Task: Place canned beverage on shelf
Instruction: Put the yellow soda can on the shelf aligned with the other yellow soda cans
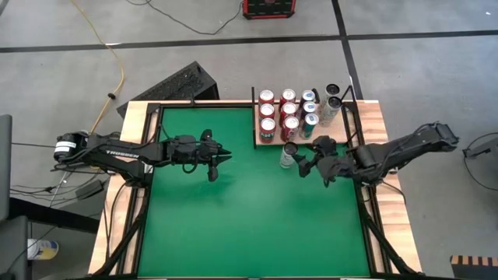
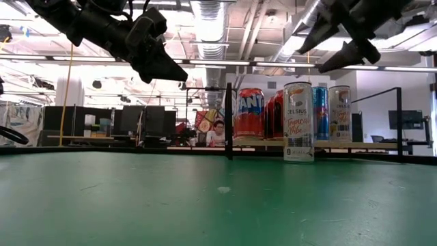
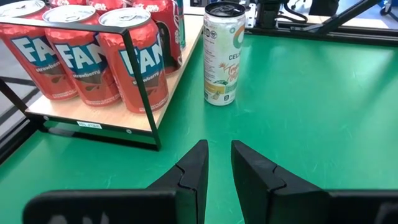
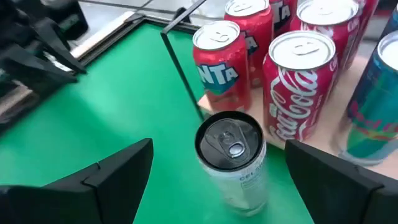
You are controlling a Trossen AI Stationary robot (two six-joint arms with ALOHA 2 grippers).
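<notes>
A tall white canned beverage (image 1: 289, 155) stands upright on its base on the green table, just in front of the shelf (image 1: 257, 138). The shelf is a pale wood board with thin black posts and bears several red and teal cans. My right gripper (image 4: 219, 146) is open and slants down over the can (image 4: 231, 162), one finger on either side of its top and clear of it. In the low view that gripper (image 2: 341, 41) hangs above the can (image 2: 298, 121). My left gripper (image 1: 224, 156) hovers slightly open over the table's left half, pointing toward the can (image 3: 222, 56).
Red cans (image 3: 134, 59) fill the shelf's left side and teal ones (image 4: 379, 106) stand farther right. Slim cans (image 1: 333, 101) stand at its far right corner. Wooden rails (image 1: 128, 132) border the table. Green surface (image 1: 257, 225) lies bare toward the near edge.
</notes>
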